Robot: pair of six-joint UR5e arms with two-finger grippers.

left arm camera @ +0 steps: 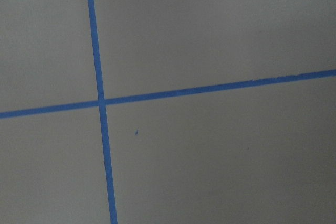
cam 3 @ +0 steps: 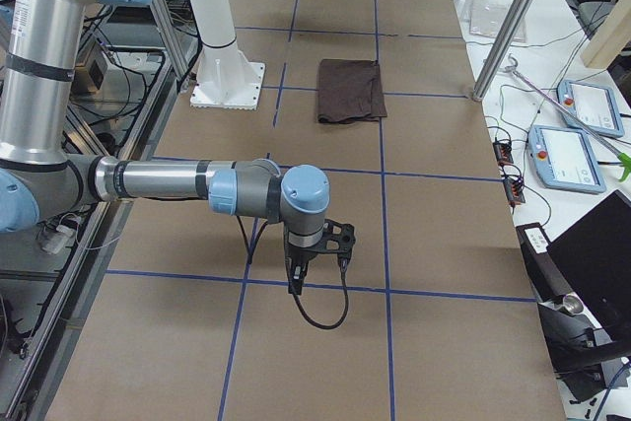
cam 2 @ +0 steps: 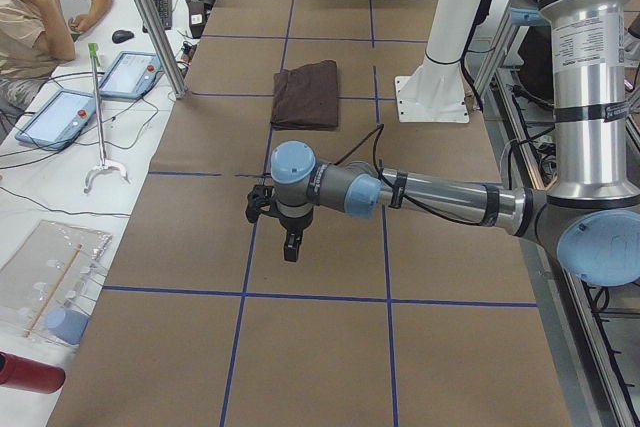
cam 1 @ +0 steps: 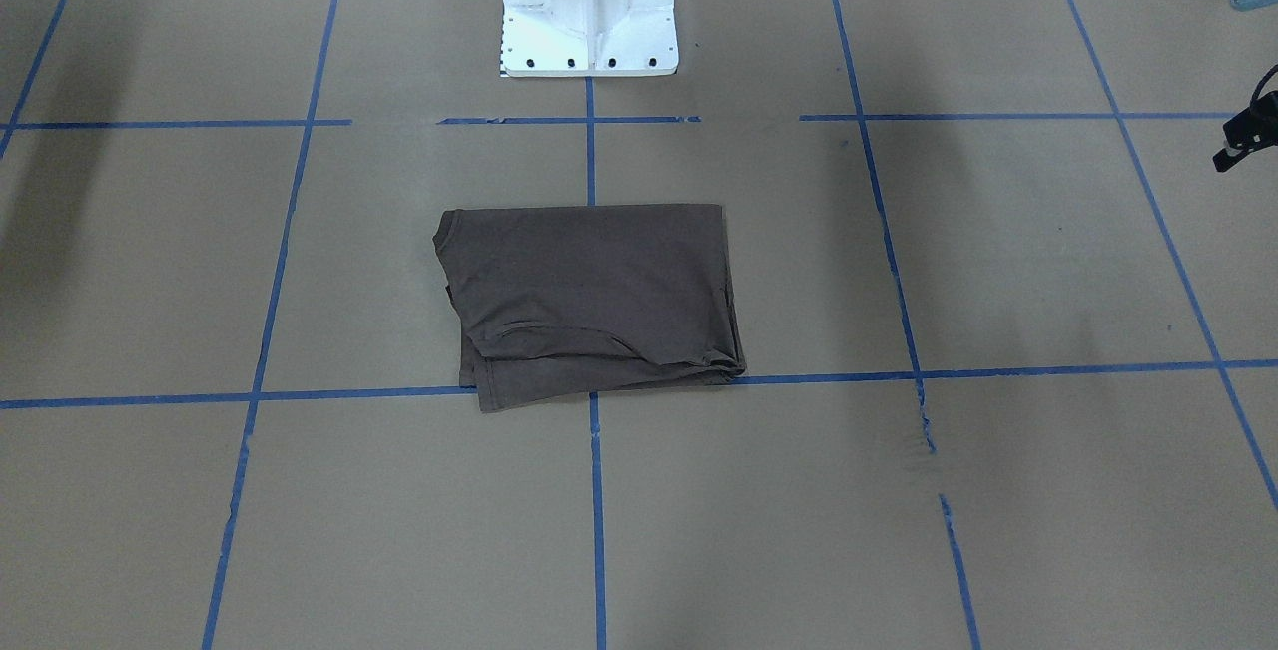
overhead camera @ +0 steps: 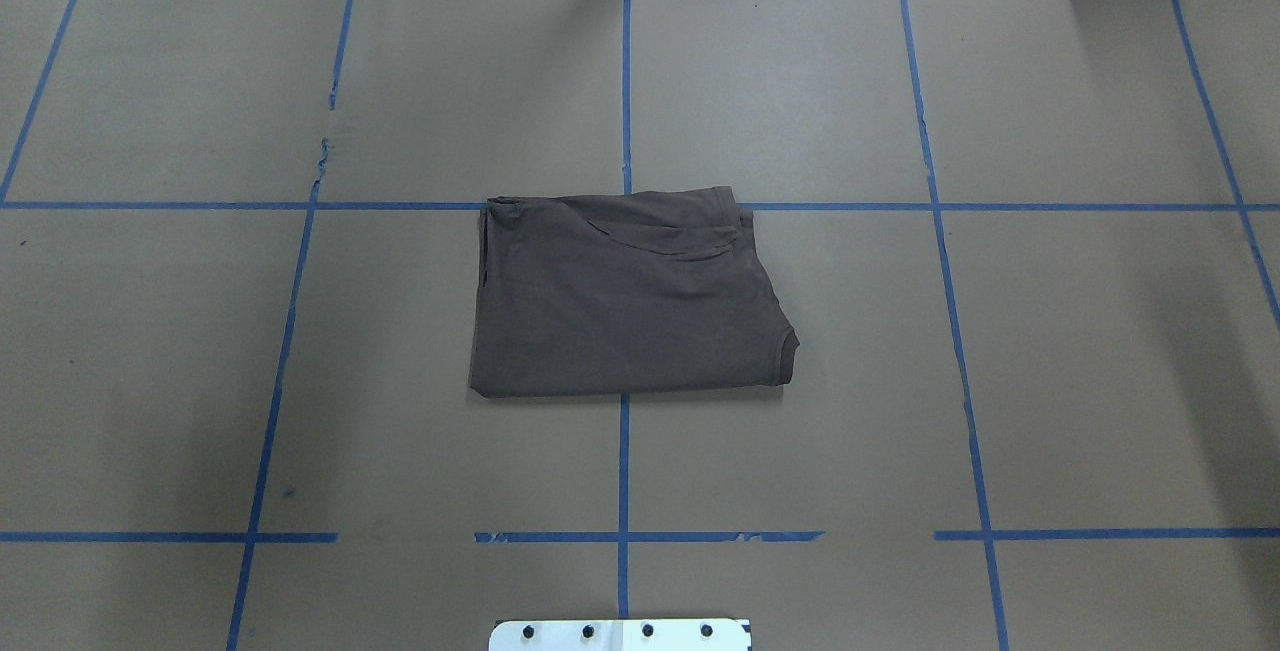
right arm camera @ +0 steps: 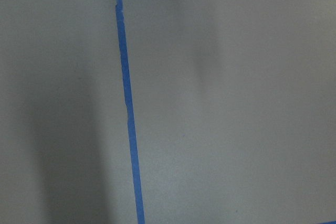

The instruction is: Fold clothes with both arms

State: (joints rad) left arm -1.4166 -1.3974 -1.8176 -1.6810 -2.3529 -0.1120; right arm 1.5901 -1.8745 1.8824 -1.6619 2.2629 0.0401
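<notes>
Front-facing view: T-shirt [cam 1: 594, 301] lies mid-frame on the desk [cam 1: 998, 261], folded to a rough rectangle. A sleeve edge and a rumpled hem show along its lower side, which overlaps the blue tape [cam 1: 849, 377]. White pedestal [cam 1: 589, 11] at top centre. Nothing is over the cloth.

Overhead view: same rectangle at centre frame, bunched layers along its upper edge, no arm in frame.

Exterior left view: left arm [cam 2: 440, 194] stretches across mid-frame. The left gripper [cam 2: 290, 244] hangs over bare desk, well apart from the shirt in the upper middle. Fingers point down and are spread. A person [cam 2: 40, 7] sits at the upper left.

Exterior right view: right arm [cam 3: 168, 182] is likewise out at mid-frame, and the right gripper [cam 3: 296, 278] hangs over tape lines, well apart from the shirt near the top. The fingers are spread here too.

Both wrist views: only brown paper and blue tape, no cloth, no fingers.

Judgement: the folding looks done or nearly so, with both arms still moving, away from the shirt. If one more fold is wanted, both grippers must travel to the shirt, pinch matching corners of one short side and carry it over evenly, keeping the loose sleeve layer from spilling.
</notes>
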